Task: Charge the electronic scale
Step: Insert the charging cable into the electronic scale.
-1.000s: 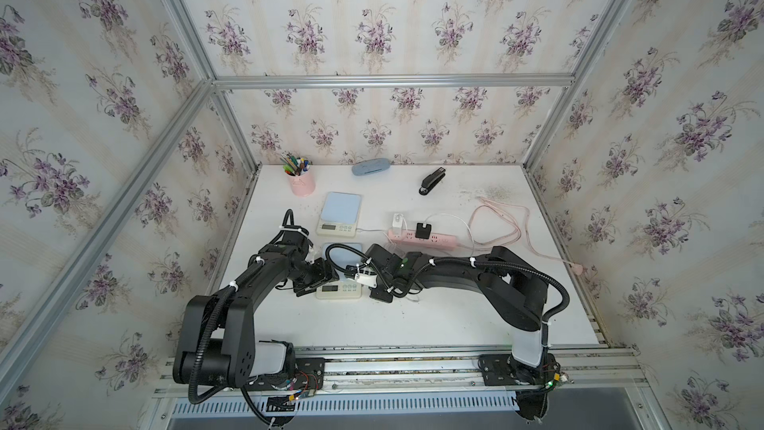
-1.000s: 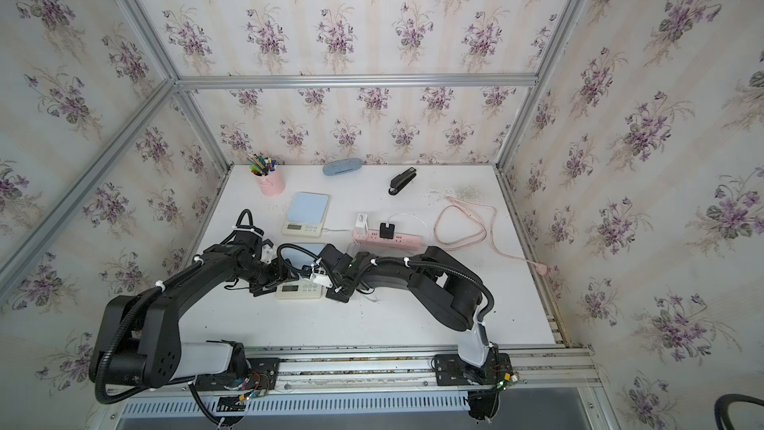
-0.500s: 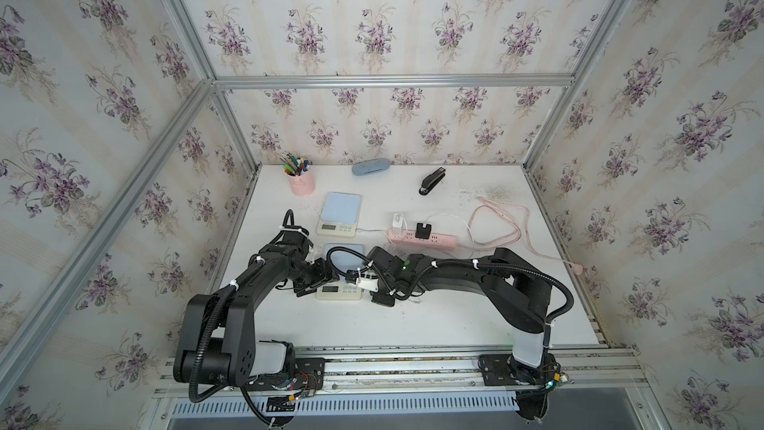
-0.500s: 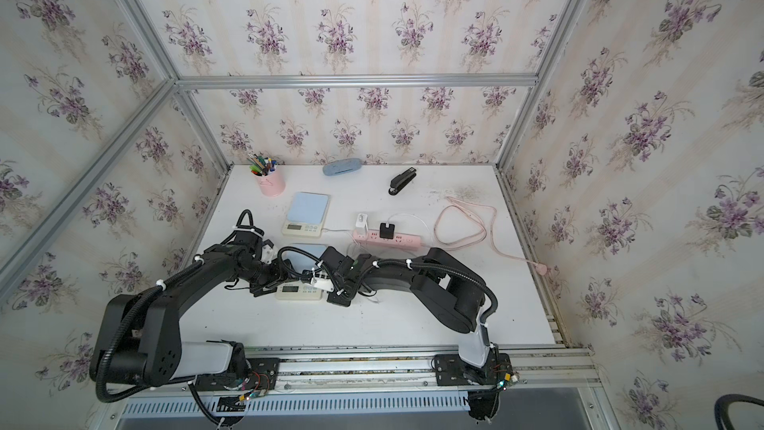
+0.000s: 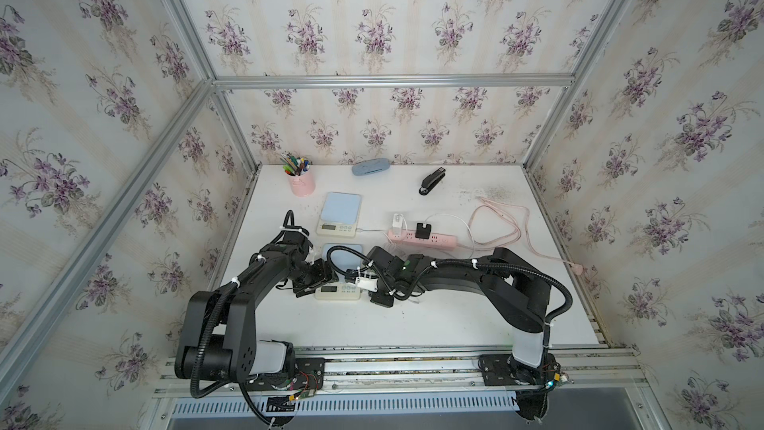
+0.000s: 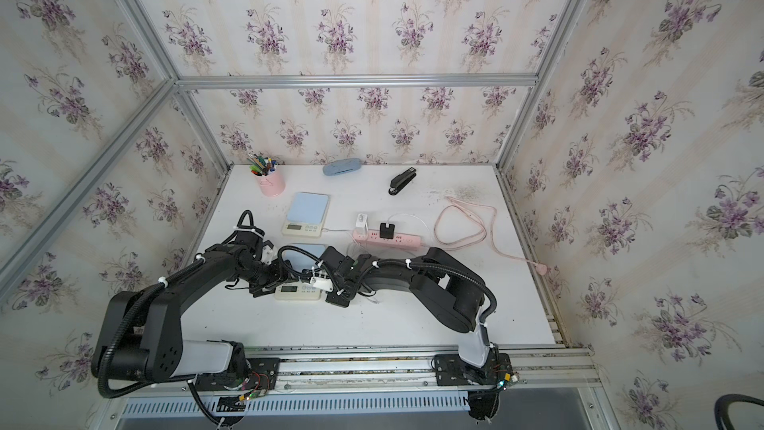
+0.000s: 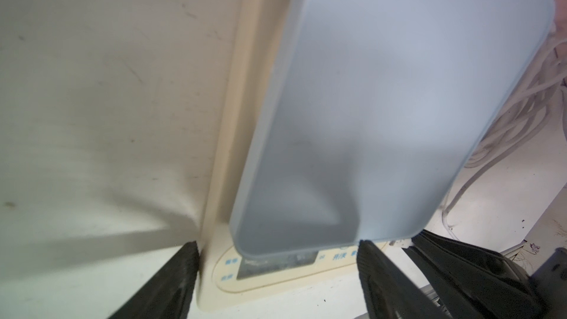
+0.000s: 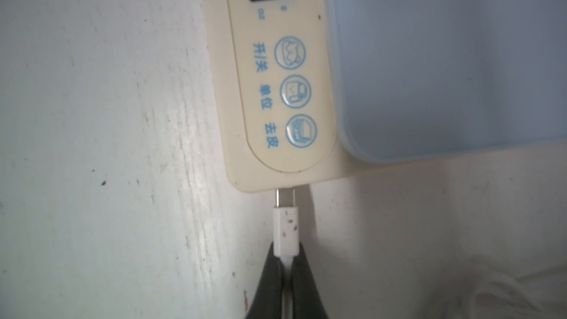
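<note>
I have the near scale (image 5: pixel 338 290) lying flat on the white table (image 5: pixel 434 324), left of centre and towards the near edge, display end nearest, blue platform on top; both arms meet over it. My left gripper (image 7: pixel 276 243) sits at its near left corner with the jaws spread wide; one finger (image 7: pixel 181 274) touches the left side of the cream base, the other stands in front of the button panel and hides part of it; whether that one presses down I cannot tell. My right gripper (image 8: pixel 285 256) is clenched on the white plug (image 8: pixel 286 225) at the scale's right side; the plug's metal tip meets the edge of the base beside the last button, with bare metal showing between plug body and base. A second scale (image 5: pixel 339 213) sits just beyond the near one; a thin white lead runs from its right side towards the pink power strip (image 5: pixel 430 239), which carries a white charger (image 5: pixel 398 223) and a black adapter (image 5: pixel 422 230) side by side. A pink pen cup (image 5: pixel 301 184), a blue case (image 5: pixel 371 167) and a black stapler (image 5: pixel 433 180) stand near the far wall.
</note>
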Motion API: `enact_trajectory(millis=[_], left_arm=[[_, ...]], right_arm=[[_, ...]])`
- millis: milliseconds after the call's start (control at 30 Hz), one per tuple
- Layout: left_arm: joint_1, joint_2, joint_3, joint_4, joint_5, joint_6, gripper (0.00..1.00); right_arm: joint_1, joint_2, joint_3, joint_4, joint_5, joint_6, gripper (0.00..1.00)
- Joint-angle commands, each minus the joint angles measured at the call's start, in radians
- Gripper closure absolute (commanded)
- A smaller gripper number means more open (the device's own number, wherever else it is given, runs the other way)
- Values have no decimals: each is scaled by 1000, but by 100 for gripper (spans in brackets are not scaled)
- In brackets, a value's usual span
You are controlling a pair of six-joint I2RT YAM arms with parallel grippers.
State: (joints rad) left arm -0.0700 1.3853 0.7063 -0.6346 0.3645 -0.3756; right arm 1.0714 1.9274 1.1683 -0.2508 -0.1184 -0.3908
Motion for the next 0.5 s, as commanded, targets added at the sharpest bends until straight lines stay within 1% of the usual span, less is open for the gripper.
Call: enact_trajectory(millis=[0,267,467], left_arm=[[-2,0,4,-2,44,4,18],[-2,-5,6,-3,45,10,18],[-2,-2,8,-3,53,14,18]], right_arm=[[-5,13,-6,2,36,12,100],[-6,4,-7,11,57,10,100],[-5,4,-8,27,9,-5,100]])
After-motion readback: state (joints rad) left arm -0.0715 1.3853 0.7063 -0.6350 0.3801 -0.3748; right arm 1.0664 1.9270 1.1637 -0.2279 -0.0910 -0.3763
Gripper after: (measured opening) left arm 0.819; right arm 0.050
